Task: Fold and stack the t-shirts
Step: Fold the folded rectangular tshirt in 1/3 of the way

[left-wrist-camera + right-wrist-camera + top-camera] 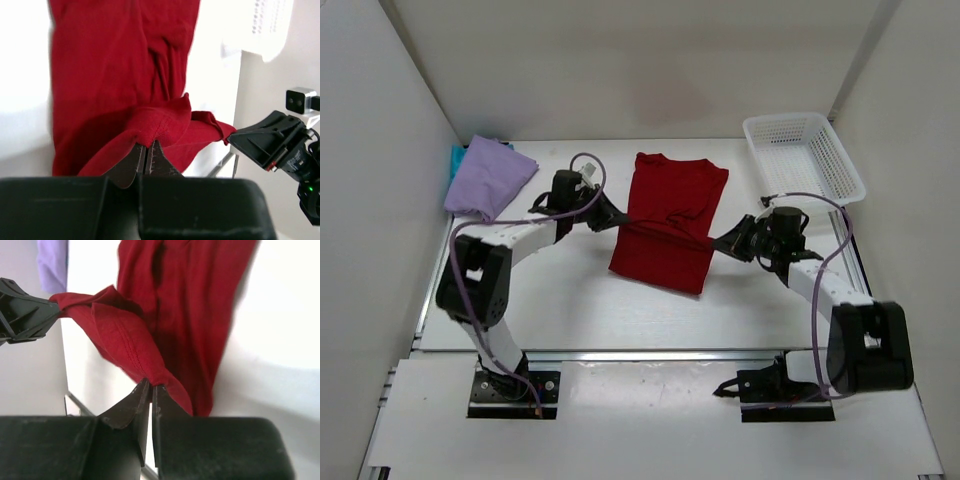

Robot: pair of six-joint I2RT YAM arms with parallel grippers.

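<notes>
Both grippers come first: the left gripper [147,149] and the right gripper [150,386] each have their jaws pressed together on a side edge of the red shirt [670,200], pinching it about mid-length, with a raised ridge of cloth stretched between them. This is judged a crosswise fold, so both should travel together, level and evenly taut, to keep the crease square. Red shirt lies mid-table [570,310], its long axis running near to far on a slight slant, collar pointing away from the arms; at the far left, the lavender shirt [490,178] lies over the teal shirt [455,160].
</notes>
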